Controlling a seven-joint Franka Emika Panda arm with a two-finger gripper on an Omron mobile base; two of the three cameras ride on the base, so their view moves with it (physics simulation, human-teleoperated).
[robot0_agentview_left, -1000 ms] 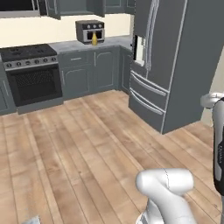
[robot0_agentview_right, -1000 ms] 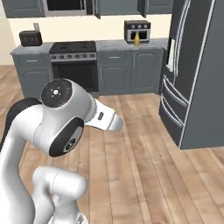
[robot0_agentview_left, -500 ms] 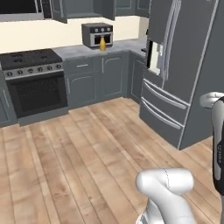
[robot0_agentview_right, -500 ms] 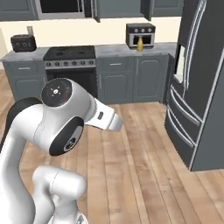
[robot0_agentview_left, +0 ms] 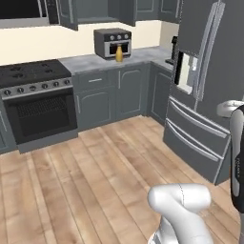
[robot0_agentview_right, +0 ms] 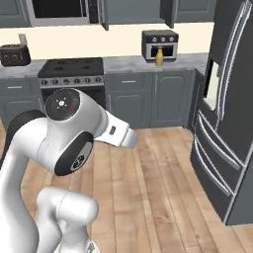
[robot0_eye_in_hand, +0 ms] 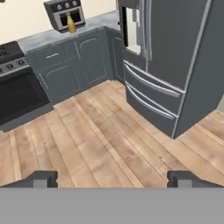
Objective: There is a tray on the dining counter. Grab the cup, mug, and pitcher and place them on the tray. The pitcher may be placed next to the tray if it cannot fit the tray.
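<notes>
So in the left base view, the pitcher point(robot0_agentview_left: 119, 54) was seen standing upright on the far desk point(robot0_agentview_left: 90, 61) against the back wall, right in front of a small toaster oven point(robot0_agentview_left: 113, 42), with the stove point(robot0_agentview_left: 35, 102) off to the left and the big fridge point(robot0_agentview_left: 209, 81) at the right. A wide stretch of wood floor point(robot0_agentview_left: 95, 176) was left between the robot and that desk, so nothing was within reach yet. In the right base view the same mustard-yellow pitcher point(robot0_agentview_right: 159, 58) was spotted in front of the toaster oven point(robot0_agentview_right: 159, 44), well apart from the white arm point(robot0_agentview_right: 69, 133) folded up in the foreground; a toaster point(robot0_agentview_right: 12, 55) was parked at the far left of the worktop. In the hand view the tool point(robot0_eye_in_hand: 111, 179) was shown with its two dark tips spread wide and nothing caught between them, pointed out over the floor point(robot0_eye_in_hand: 100, 140), with the pitcher point(robot0_eye_in_hand: 71, 24) tiny near the top edge in front of the toaster oven. Progress-wise, it was judged that basically nothing had been done: the pitcher was untouched on the far desk, and tray, cup and mug could not be made out anywhere, so all three pick-ups and placements were reckoned to be left, starting with the gap to the pitcher being closed.
</notes>
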